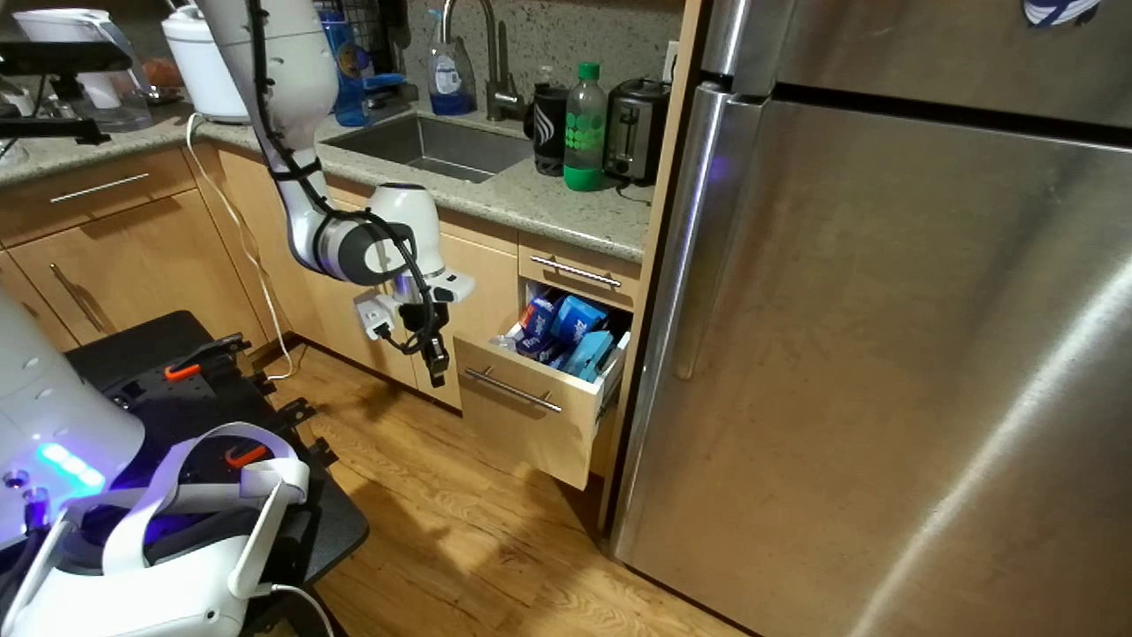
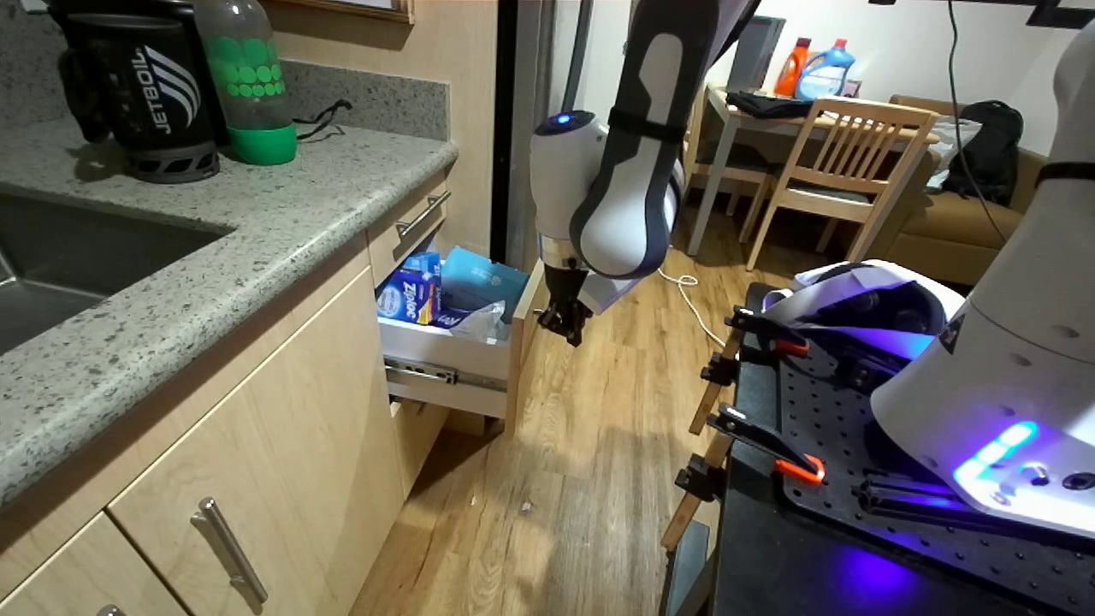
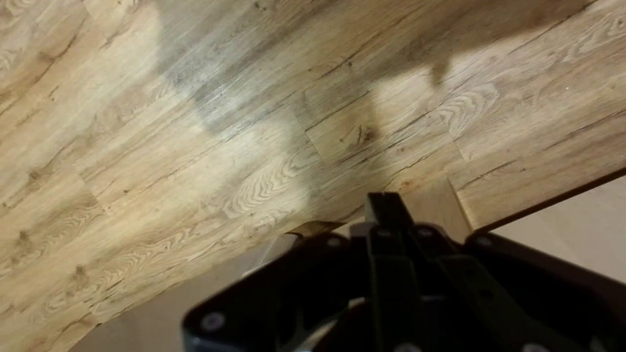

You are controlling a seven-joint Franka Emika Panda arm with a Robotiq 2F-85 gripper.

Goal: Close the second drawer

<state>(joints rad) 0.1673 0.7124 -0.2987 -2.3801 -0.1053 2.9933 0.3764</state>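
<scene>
Just below the centre of an exterior view, we see the second drawer standing open, and near its front hangs our hand, clenched on nothing, presumably because a blunt, compact tip suits pushing wood home better than grasping.

**Headset and robot base share black table**

A perforated board lies on the table beneath the base, with orange-tipped clamps along its edge. The speckled counter carries a toaster, a green-capped bottle, a black mug and a soap bottle. On the plank floor lies a looped white cord.
</scene>
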